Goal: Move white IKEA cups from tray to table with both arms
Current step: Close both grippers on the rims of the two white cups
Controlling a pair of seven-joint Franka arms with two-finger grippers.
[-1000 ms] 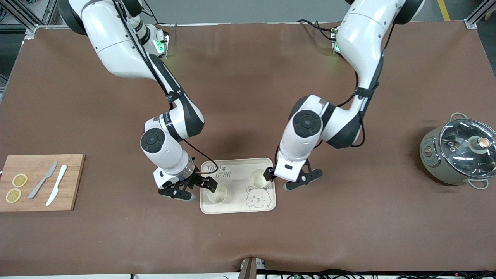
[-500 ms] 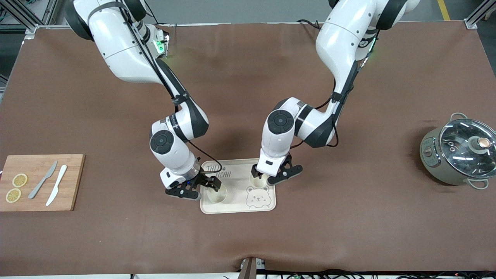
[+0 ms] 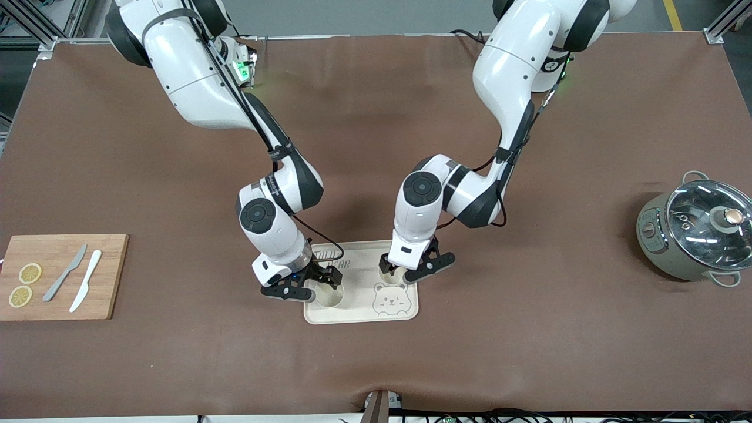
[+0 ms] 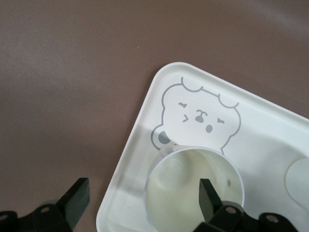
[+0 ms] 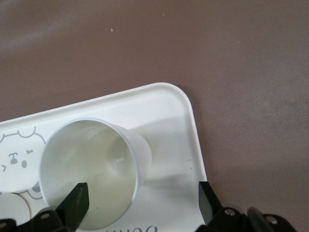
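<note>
Two white cups stand upright on the cream bear-printed tray (image 3: 359, 312). One cup (image 3: 330, 297) is at the tray's corner toward the right arm's end. The other cup (image 3: 393, 273) is farther from the front camera, toward the left arm's end. My right gripper (image 3: 322, 281) is open just over the first cup (image 5: 91, 174), with one finger over its mouth and the other over the tray's edge (image 5: 193, 145). My left gripper (image 3: 392, 269) is open over the second cup (image 4: 193, 188). One of its fingers is inside the rim and the other is outside the tray (image 4: 270, 125).
A wooden cutting board (image 3: 111, 276) with two knives and lemon slices lies at the right arm's end. A grey pot with a glass lid (image 3: 696, 229) stands at the left arm's end. Brown table surface surrounds the tray.
My left gripper moved from beside its cup to over it. My right arm's wrist shifted toward the tray. Both cups stayed where they were.
</note>
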